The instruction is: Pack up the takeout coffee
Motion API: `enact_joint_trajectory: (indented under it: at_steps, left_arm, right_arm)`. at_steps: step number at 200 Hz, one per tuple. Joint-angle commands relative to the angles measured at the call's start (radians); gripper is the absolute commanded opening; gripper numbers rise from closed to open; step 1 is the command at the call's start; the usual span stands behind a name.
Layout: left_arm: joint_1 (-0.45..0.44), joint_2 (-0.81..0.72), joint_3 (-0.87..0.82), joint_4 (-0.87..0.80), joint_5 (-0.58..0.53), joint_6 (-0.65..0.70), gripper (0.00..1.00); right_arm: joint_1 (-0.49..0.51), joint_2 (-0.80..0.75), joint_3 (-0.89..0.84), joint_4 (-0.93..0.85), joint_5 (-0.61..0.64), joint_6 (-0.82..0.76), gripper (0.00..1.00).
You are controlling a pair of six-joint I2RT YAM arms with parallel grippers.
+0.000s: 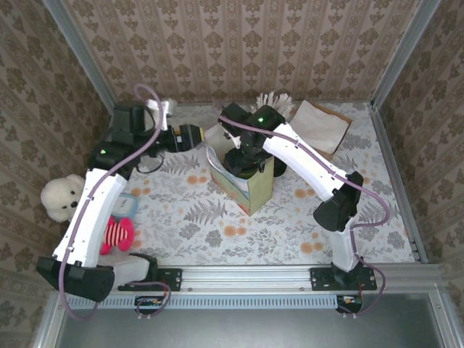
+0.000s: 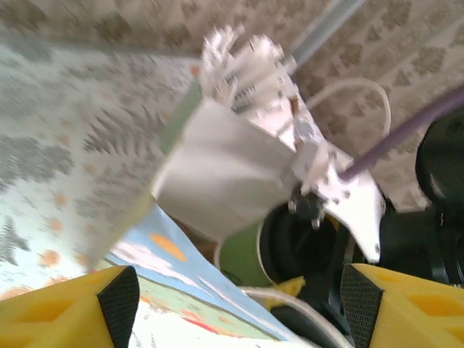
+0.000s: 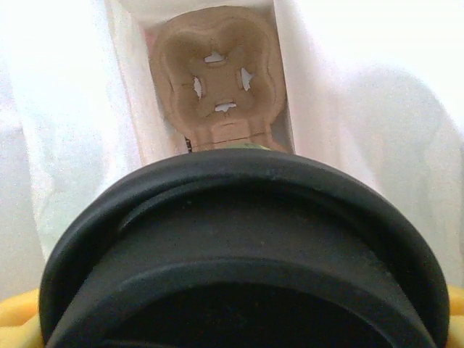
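The takeout coffee [image 3: 239, 254] looms as a round black lid across the lower half of the right wrist view, and my right gripper [image 3: 239, 322] is shut on it, yellow fingers peeking out at both lower corners. Beneath it lies a brown cardboard cup carrier [image 3: 217, 72] at the bottom of the white-lined paper bag [image 1: 250, 190]. From above, my right gripper [image 1: 243, 156] reaches down into the bag's open top. The left wrist view catches the cup's green side [image 2: 243, 255] behind the bag's printed edge. My left gripper [image 2: 235, 304] stands open at the bag's left rim [image 1: 210, 148].
A pale-green cup of white sticks [image 1: 272, 101] stands behind the bag. A brown paper sheet [image 1: 319, 127] lies at the back right. A white teddy bear [image 1: 59, 197] and a red striped toy [image 1: 116, 233] sit by the left arm. Patterned walls enclose the table.
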Motion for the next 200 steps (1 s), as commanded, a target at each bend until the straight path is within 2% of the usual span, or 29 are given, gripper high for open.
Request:
enact_joint_trajectory:
  at_steps: [1, 20, 54, 89, 117, 128, 141, 151, 176, 200]
  left_arm:
    - [-0.007, 0.135, 0.104, -0.083, -0.105, 0.179, 0.77]
    - [-0.016, 0.249, 0.165, -0.098, -0.104, 0.239, 0.74]
    - [-0.030, 0.390, 0.270, -0.148, -0.033, 0.322, 0.68]
    - [-0.042, 0.449, 0.297, -0.149, 0.086, 0.371, 0.65]
    - [-0.060, 0.464, 0.297, -0.169, 0.077, 0.405, 0.63]
    - [-0.065, 0.470, 0.305, -0.193, 0.094, 0.424, 0.66]
    - [-0.064, 0.458, 0.297, -0.182, 0.085, 0.418, 0.78]
    - [-0.056, 0.440, 0.274, -0.144, 0.076, 0.401, 0.81]
    - [-0.027, 0.409, 0.226, -0.074, 0.180, 0.390, 0.80]
    - [-0.042, 0.429, 0.229, -0.105, 0.182, 0.453, 0.75]
  right_arm:
    - [0.006, 0.027, -0.005, -0.002, -0.046, -0.035, 0.55]
    - [0.003, 0.049, 0.000, -0.012, -0.061, -0.043, 0.54]
    - [-0.001, 0.060, 0.000, -0.013, -0.050, -0.044, 0.54]
    - [-0.002, 0.063, -0.010, -0.024, -0.046, -0.059, 0.54]
    - [-0.002, 0.060, -0.036, -0.007, -0.065, -0.075, 0.54]
    - [-0.002, 0.066, -0.034, -0.011, -0.059, -0.075, 0.54]
    - [-0.003, 0.067, -0.034, -0.014, -0.052, -0.070, 0.54]
    - [-0.003, 0.063, -0.036, -0.013, -0.049, -0.066, 0.54]
    - [-0.004, 0.046, -0.055, -0.001, -0.048, -0.066, 0.54]
    - [-0.005, 0.035, -0.084, 0.016, -0.058, -0.075, 0.54]
